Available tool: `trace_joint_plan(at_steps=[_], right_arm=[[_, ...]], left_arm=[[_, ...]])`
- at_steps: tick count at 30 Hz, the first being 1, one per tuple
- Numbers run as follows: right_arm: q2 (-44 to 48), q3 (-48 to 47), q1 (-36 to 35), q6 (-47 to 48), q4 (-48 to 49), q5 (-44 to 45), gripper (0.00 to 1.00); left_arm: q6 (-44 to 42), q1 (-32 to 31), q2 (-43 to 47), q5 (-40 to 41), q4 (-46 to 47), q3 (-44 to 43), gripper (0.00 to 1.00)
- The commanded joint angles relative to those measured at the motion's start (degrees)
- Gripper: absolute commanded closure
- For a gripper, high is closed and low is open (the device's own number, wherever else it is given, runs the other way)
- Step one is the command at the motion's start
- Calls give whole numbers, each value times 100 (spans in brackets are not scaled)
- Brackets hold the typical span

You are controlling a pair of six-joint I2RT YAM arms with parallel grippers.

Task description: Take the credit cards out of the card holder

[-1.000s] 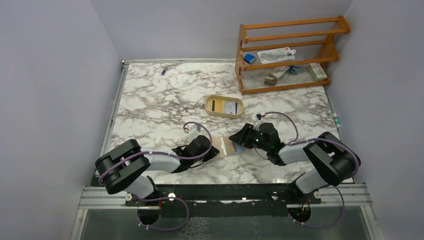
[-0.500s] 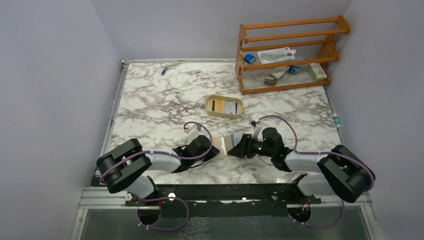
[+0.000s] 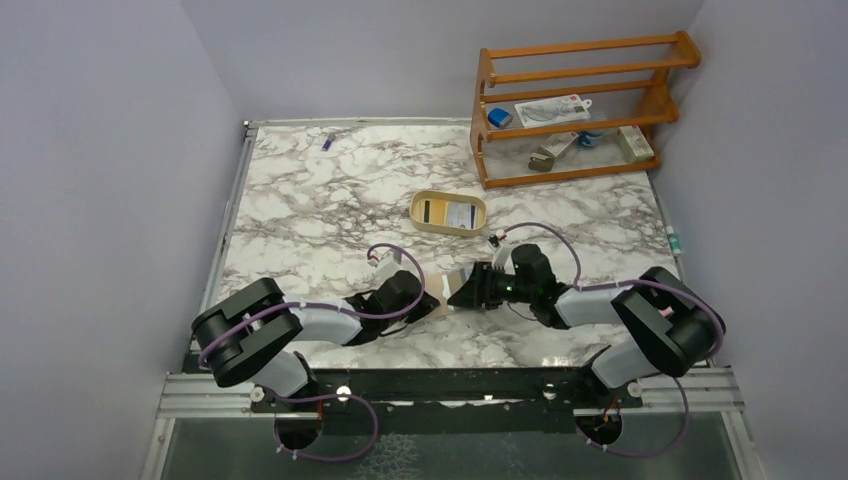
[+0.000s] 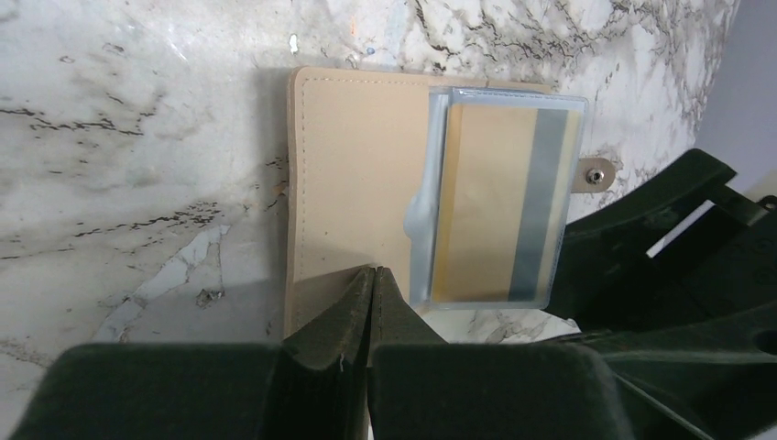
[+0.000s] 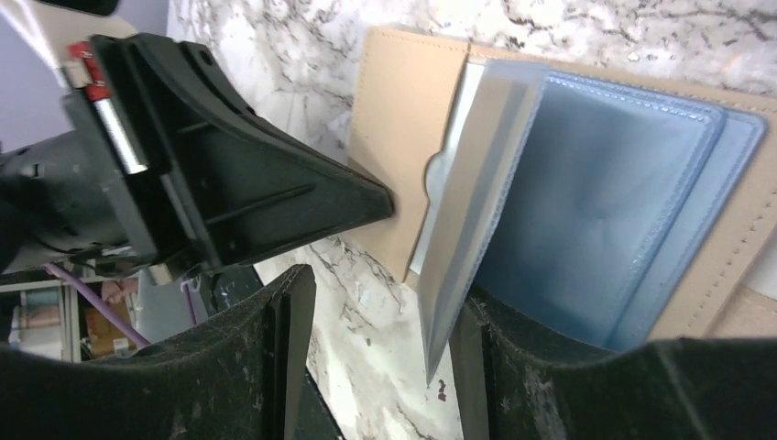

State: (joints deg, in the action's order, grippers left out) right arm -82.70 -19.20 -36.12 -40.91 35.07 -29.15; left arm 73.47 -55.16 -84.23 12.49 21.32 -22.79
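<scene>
The left gripper (image 4: 371, 307), fingers pressed together with nothing between them, sets its tip on the near edge of the tan leather-like folding card holder (image 4: 353, 174). This looks meant to pin the holder flat on the white marble-patterned table (image 4: 137, 137). The holder lies open at the gripper's 12 o'clock. At 1 o'clock, a clear sleeve (image 4: 431, 220) keeps a yellowish dark-striped credit card (image 4: 495, 206). The right gripper (image 5: 380, 298) is spread, with a clear leaf (image 5: 463, 211) lifted between its fingers, probably to bare the light blue credit card (image 5: 596, 192) at its 1 o'clock.
</scene>
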Motion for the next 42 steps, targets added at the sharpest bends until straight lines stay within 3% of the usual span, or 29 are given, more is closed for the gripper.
trace_joint_plan(at_steps=[1, 11, 13, 17, 20, 24, 33, 42], right_arm=[[-480, -274, -112, -20, 574, -274, 42], [-761, -543, -273, 26, 668, -238, 42], [-777, -533, -273, 55, 645, -216, 42], [-900, -491, -273, 27, 773, -265, 42], [-1017, -480, -282, -36, 944, -340, 42], [-1118, -537, -299, -75, 1019, -389, 42], [-1138, -542, -319, -24, 955, -373, 42], [-1094, -558, -320, 20, 834, -364, 42]], left_arm=[[-141, -22, 16, 322, -1397, 316, 100], [-133, -22, 1387, 807, -2732, 288, 98], [-266, -15, 1803, 871, -2844, 289, 86], [-412, 26, 2617, 945, -3069, 295, 44], [-526, 61, 3152, 1036, -3135, 335, 32], [-523, 110, 3397, 1151, -3293, 441, 31], [-263, 336, 3042, 1418, -4177, 515, 31], [-612, 682, 3548, 1115, -2270, 1645, 41]])
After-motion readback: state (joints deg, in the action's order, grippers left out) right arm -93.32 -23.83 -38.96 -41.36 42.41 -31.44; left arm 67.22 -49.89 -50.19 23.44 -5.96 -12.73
